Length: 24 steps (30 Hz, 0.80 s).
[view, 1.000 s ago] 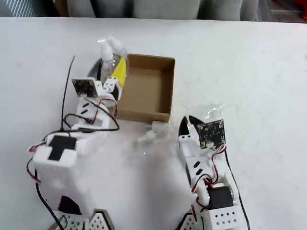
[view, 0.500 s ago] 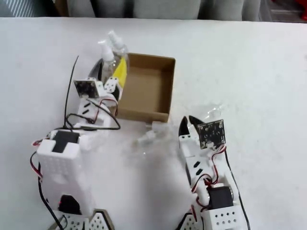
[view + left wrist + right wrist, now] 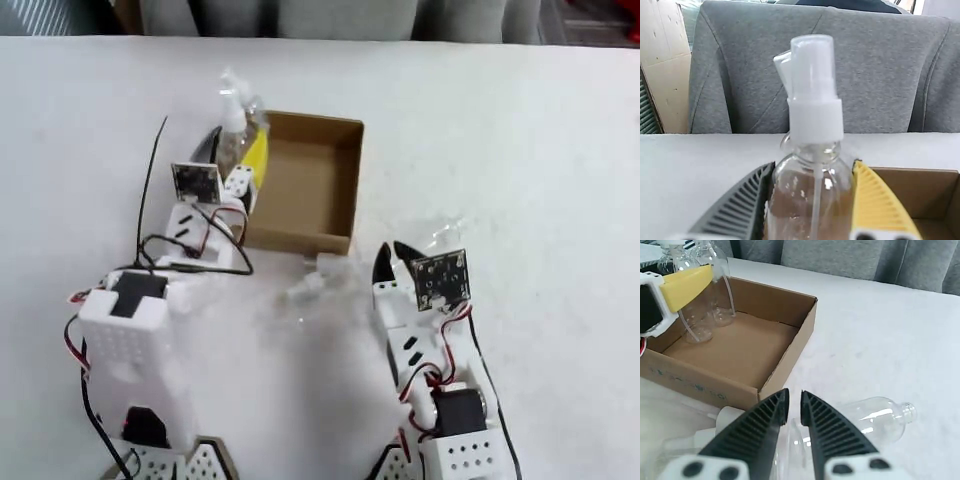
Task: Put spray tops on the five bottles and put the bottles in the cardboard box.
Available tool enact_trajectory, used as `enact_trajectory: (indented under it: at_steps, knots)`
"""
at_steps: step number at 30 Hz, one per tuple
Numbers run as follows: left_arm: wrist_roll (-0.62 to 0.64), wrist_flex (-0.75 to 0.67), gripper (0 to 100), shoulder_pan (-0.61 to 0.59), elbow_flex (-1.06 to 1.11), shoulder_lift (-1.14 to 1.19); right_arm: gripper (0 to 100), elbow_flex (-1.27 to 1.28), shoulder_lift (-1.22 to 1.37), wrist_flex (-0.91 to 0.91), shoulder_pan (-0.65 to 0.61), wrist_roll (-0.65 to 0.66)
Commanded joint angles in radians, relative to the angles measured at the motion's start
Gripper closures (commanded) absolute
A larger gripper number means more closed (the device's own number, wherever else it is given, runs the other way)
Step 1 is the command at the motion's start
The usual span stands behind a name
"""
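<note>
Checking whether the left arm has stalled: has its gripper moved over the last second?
Yes. In the high view the left gripper, shut on a capped bottle, has shifted slightly toward the cardboard box.

Surface: white counter (image 3: 520, 130), plain and matte | Behind it: grey upholstered sofa (image 3: 890, 75) along the far edge, seams across its back cushions | Beside the sofa: flat cardboard sheet (image 3: 665, 65) standing upright | Far corner: small red object (image 3: 600, 15), too cropped to identify
</note>
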Motion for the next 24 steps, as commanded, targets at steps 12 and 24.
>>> enact_trajectory:
  at_steps: [12, 24]
  knots:
    - [-0.018, 0.006, 98, 0.024, 0.02, -0.007, 98.1, 0.009, -0.013, 0.002, 0.041, 0.0]
    - [-0.02, 0.003, 98, 0.01, 0.034, -0.008, 98.1, 0.009, -0.013, 0.002, 0.041, 0.0]
